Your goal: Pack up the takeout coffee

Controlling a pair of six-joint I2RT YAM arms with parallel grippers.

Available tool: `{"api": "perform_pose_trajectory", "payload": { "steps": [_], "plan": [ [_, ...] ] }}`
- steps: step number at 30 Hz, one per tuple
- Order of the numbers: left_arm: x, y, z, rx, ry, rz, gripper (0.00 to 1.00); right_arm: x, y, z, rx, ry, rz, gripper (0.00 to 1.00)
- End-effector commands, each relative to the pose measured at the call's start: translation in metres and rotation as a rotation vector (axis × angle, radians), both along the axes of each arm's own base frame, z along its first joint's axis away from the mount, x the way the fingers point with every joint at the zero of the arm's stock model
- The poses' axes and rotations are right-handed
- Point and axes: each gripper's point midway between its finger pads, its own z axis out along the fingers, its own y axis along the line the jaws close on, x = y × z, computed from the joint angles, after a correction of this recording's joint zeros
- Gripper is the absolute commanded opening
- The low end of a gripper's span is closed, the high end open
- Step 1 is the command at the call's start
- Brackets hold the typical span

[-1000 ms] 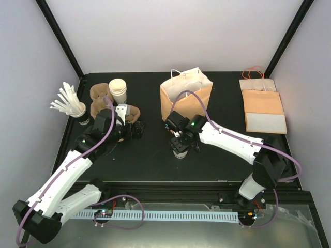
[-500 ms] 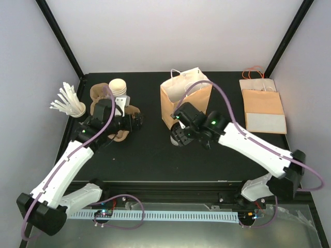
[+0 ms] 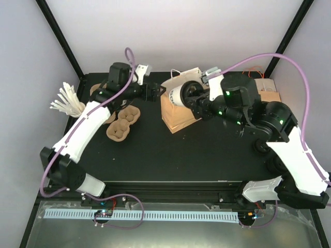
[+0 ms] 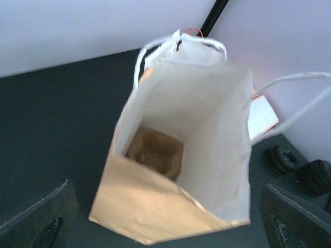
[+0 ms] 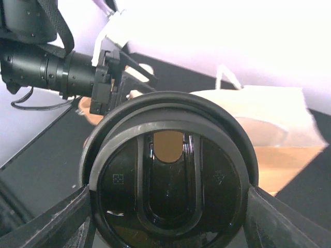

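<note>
The takeout coffee [image 3: 176, 95], a white cup with a black lid [image 5: 168, 181], hangs tilted over the mouth of the brown paper bag [image 3: 181, 113]. My right gripper [image 3: 187, 96] is shut on it, and the lid fills the right wrist view between the fingers [image 5: 289, 222]. My left gripper [image 3: 154, 93] hovers open just left of the bag's top. In the left wrist view I look down into the open bag [image 4: 217, 155], where a brown cup carrier [image 4: 155, 150] lies on the bottom. The left gripper [image 4: 165, 212] holds nothing.
A dark cup of white stirrers [image 3: 67, 103] stands at the far left. Brown cup carriers [image 3: 121, 124] lie left of the bag. Flat paper bags [image 3: 269, 95] at the back right are mostly hidden by my right arm.
My right arm has lifted the coffee off the table and up over the bag. My left arm has swung from the cup carriers to the bag's upper left.
</note>
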Motion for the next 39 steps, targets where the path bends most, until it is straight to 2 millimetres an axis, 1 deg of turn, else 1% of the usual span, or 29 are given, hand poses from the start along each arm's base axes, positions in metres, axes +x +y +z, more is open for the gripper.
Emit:
{"api": "perform_pose_trajectory", "payload": {
  "steps": [1,4,6,7,10,13,18,20,21,22,24,26,27,28,30,33,36,39],
  "plan": [
    [0.032,-0.016,0.025,0.069,-0.183,-0.098,0.98,0.015,-0.038,0.015,-0.047,-0.069,-0.175,0.57],
    [0.056,-0.024,0.034,0.106,-0.244,-0.114,0.93,0.017,-0.057,0.022,-0.036,-0.111,-0.254,0.56],
    [0.074,-0.028,0.036,0.136,-0.268,-0.11,0.89,0.015,-0.066,0.025,-0.027,-0.131,-0.281,0.56],
    [0.08,-0.031,0.037,0.145,-0.281,-0.117,0.87,0.014,-0.07,0.022,-0.029,-0.138,-0.292,0.56],
    [0.095,-0.04,0.039,0.165,-0.339,-0.144,0.84,0.007,-0.082,0.027,0.005,-0.169,-0.305,0.56],
    [0.103,-0.052,0.033,0.19,-0.383,-0.185,0.83,-0.003,-0.092,0.031,0.04,-0.176,-0.304,0.56],
    [0.098,-0.078,0.023,0.18,-0.408,-0.315,0.81,-0.013,-0.102,0.034,0.064,-0.184,-0.297,0.55],
    [0.1,-0.085,0.022,0.165,-0.424,-0.33,0.79,-0.015,-0.105,0.036,0.071,-0.194,-0.297,0.55],
    [0.104,-0.088,0.021,0.156,-0.432,-0.328,0.76,-0.017,-0.106,0.038,0.079,-0.201,-0.296,0.54],
    [0.108,-0.091,0.021,0.146,-0.443,-0.328,0.71,-0.017,-0.107,0.039,0.084,-0.206,-0.295,0.54],
    [0.119,-0.097,0.023,0.132,-0.455,-0.324,0.51,-0.019,-0.108,0.04,0.094,-0.209,-0.291,0.54],
    [0.122,-0.104,0.03,0.111,-0.454,-0.352,0.25,-0.02,-0.109,0.039,0.095,-0.207,-0.29,0.54],
    [0.12,-0.107,0.035,0.091,-0.456,-0.375,0.13,-0.021,-0.11,0.039,0.093,-0.205,-0.289,0.53],
    [0.116,-0.11,0.042,0.067,-0.468,-0.397,0.03,-0.022,-0.11,0.038,0.093,-0.205,-0.288,0.53],
    [0.104,-0.113,0.055,0.015,-0.488,-0.445,0.02,-0.023,-0.11,0.038,0.091,-0.209,-0.28,0.52],
    [0.079,-0.114,0.08,-0.059,-0.513,-0.509,0.02,-0.025,-0.11,0.04,0.095,-0.218,-0.267,0.51],
    [0.054,-0.108,0.101,-0.09,-0.525,-0.539,0.02,-0.028,-0.107,0.048,0.132,-0.23,-0.239,0.51],
    [0.032,-0.1,0.109,-0.107,-0.51,-0.55,0.02,-0.033,-0.098,0.055,0.172,-0.239,-0.187,0.51]
  ]
}}
